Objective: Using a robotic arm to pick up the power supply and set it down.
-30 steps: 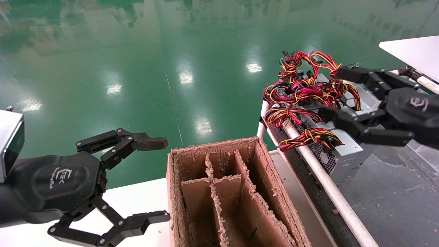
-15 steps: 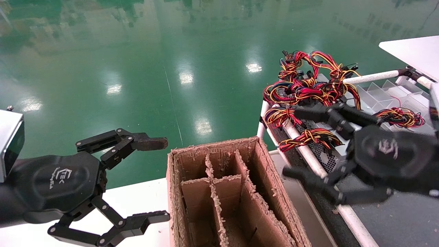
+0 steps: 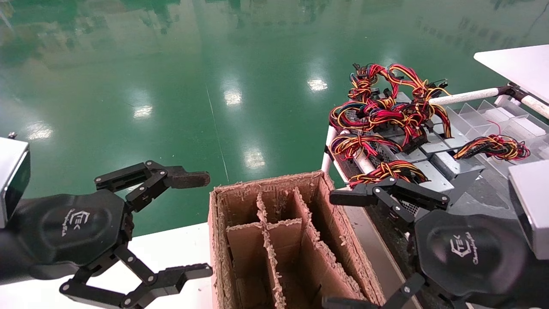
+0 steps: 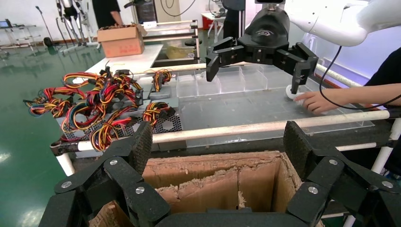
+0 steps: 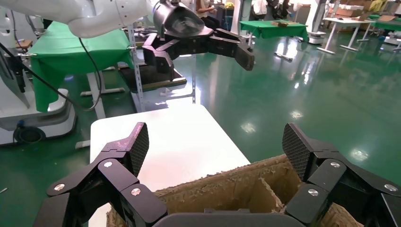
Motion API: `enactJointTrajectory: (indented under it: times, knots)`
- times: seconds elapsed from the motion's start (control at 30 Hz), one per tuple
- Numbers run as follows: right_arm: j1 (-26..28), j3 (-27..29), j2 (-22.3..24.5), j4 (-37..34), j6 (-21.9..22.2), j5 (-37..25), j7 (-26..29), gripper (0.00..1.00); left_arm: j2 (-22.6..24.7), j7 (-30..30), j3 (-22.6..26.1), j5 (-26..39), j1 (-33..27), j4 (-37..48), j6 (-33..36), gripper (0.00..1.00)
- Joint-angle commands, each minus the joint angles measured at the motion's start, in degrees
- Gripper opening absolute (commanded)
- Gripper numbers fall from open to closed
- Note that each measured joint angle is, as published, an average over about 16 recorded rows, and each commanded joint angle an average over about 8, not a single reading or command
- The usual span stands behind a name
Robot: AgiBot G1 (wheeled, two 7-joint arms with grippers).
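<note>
The power supply [image 3: 432,179] is a grey metal box at the near end of a row on the right-hand rack, and its tied wire bundle [image 3: 388,170] hangs over the white rail. The left wrist view shows the power supply's [image 4: 166,124] perforated side. My right gripper [image 3: 339,251] is open and empty. It hangs just in front of that box, beside the cardboard box [image 3: 266,182], with one finger near the bundle. The right wrist view shows the right gripper [image 5: 213,146] with wide jaws over the cardboard box [image 5: 227,187] rim. My left gripper [image 3: 199,225] hangs open at the left.
Other grey units lie farther back under a big tangle of coloured wires [image 3: 386,107]. Clear plastic trays [image 3: 484,113] and another wire bundle [image 3: 493,148] lie to the right. A white table [image 3: 171,249] holds the divided cardboard box. A person's hand [image 4: 321,100] rests on the rack.
My right gripper has pulled back from over the power supplies, down and toward me, to beside the cardboard box, still open and empty. The left arm has not moved.
</note>
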Motion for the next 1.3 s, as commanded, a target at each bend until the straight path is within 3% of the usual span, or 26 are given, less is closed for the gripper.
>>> enactJointTrajectory:
  times: [0.03, 1.3]
  knots:
    - [-0.23, 0.01, 0.05, 0.49, 0.00, 0.06, 0.10, 1.00, 0.00, 0.00, 0.00, 0.00, 0.00, 0.00, 0.00, 1.00]
    - [0.60, -0.02, -0.13, -1.53, 0.04, -0.14, -0.35, 1.00, 0.00, 0.00, 0.00, 0.00, 0.00, 0.00, 0.00, 1.00]
